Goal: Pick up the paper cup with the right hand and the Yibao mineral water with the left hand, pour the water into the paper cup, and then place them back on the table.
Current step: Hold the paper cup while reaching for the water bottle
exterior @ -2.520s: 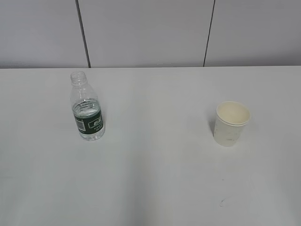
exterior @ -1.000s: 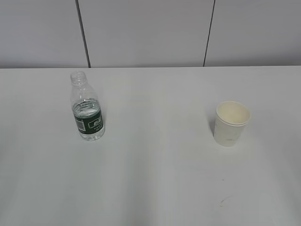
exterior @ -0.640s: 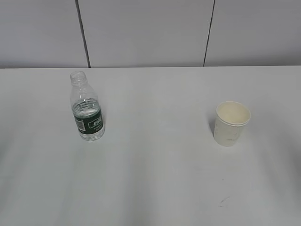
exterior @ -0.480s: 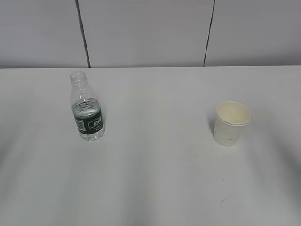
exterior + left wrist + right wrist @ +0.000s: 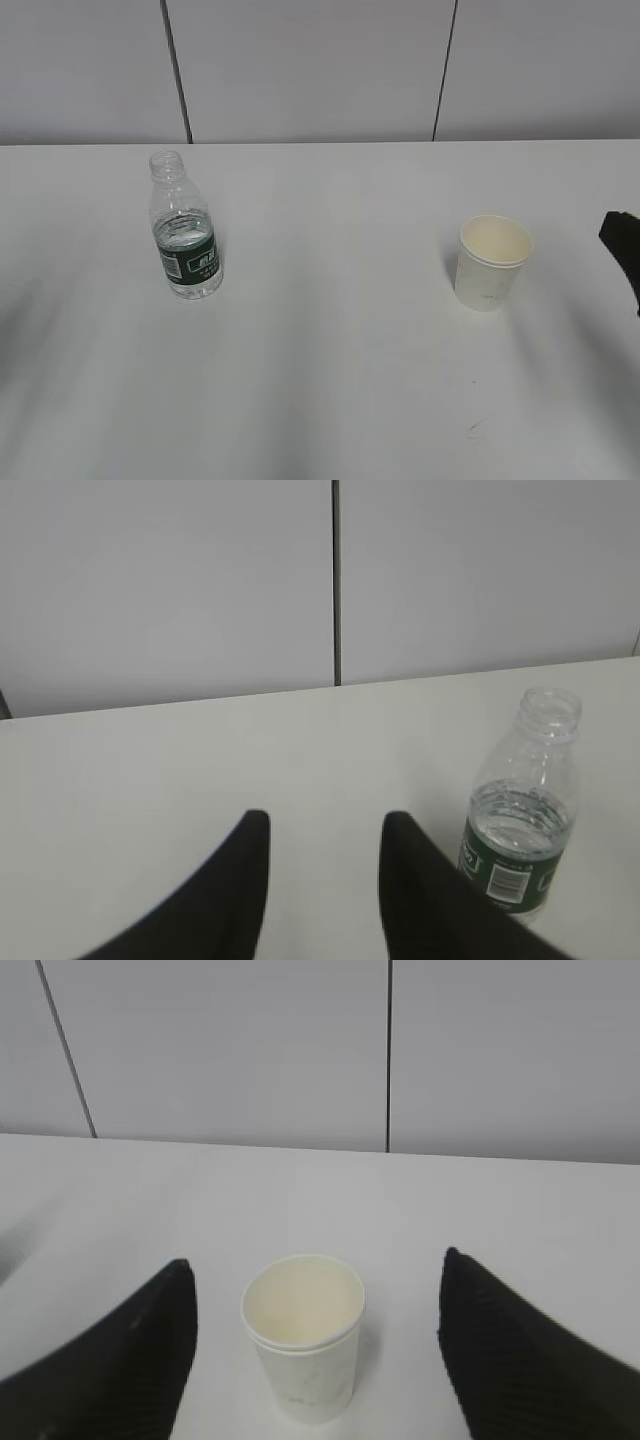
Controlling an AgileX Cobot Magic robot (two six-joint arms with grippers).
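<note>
The paper cup stands upright and empty on the right of the white table. In the right wrist view the cup sits ahead between my wide-open right gripper's fingers, untouched. A black finger tip of the right gripper shows at the exterior view's right edge, right of the cup. The uncapped Yibao mineral water bottle, green-labelled and partly full of water, stands at the left. In the left wrist view the bottle is right of my open, empty left gripper. The left gripper is out of the exterior view.
A grey panelled wall with dark vertical seams rises behind the table's far edge. A small dark scuff mark lies on the tabletop near the front right.
A black tip of the right gripper has come into the exterior view at the right edge. Soft shadows have grown at both sides of the table. The bottle and cup have not moved.
</note>
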